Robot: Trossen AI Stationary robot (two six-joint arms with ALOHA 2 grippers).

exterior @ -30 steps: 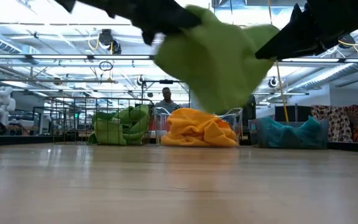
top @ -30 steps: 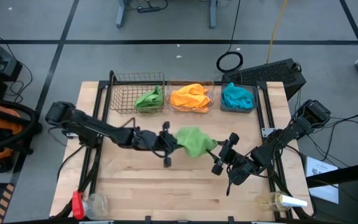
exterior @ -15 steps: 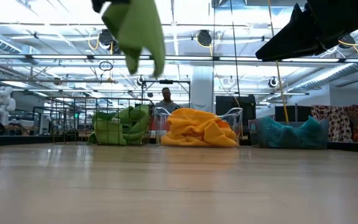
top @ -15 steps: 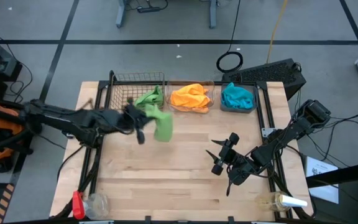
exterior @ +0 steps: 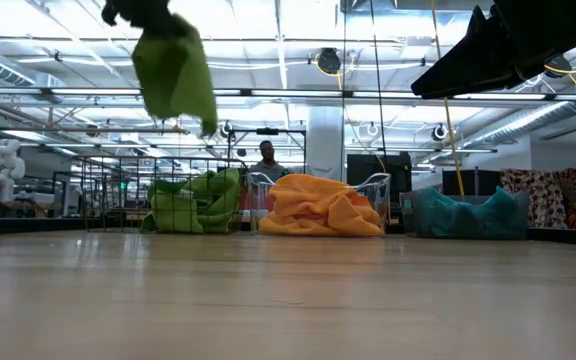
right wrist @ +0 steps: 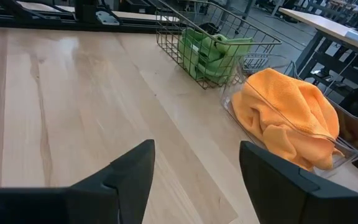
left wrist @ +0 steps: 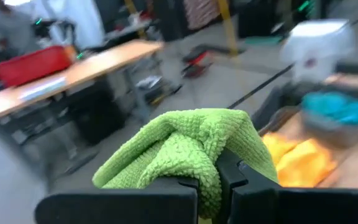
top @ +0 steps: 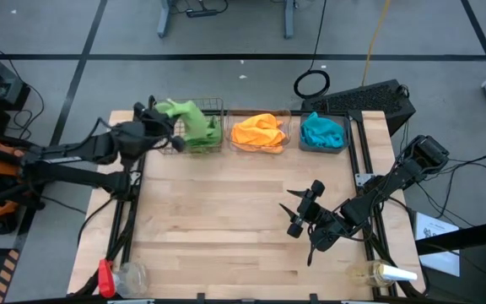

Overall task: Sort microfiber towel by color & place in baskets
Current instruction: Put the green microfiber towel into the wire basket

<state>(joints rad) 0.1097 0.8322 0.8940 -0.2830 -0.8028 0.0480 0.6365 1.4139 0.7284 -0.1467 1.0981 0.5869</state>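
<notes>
Green microfiber, a crumpled towel [top: 182, 111], hangs from the left tool [top: 160, 116], which is pinched tight on a fold of it. That tool is raised over the wire basket [top: 163, 135] at the back left of the wooden surface [top: 226, 219]. In the low view the towel dangles well above the basket, not yet inside it. The arm likely carries it high so the cloth clears the wire rim before being let go.

Inside the wire basket lies another green cloth [top: 202, 134], so this is the matching place for the held one. Just beside it, in the middle of the row, a clear tub [top: 287, 142] holds an orange cloth [top: 258, 133]. Next to that, at the right end, a grey tub [top: 305, 145] holds a teal cloth [top: 321, 130]. The three containers stand side by side along the far edge (one colour each), which keeps the sorting plain.

The right tool [top: 299, 211] waits raised over the right part of the surface, well apart from the baskets, its jaws wide and holding nothing. Its wrist view looks across bare wood toward the green and orange cloths. No loose towel shows on the surface, so this seems to be the last piece to drop.
</notes>
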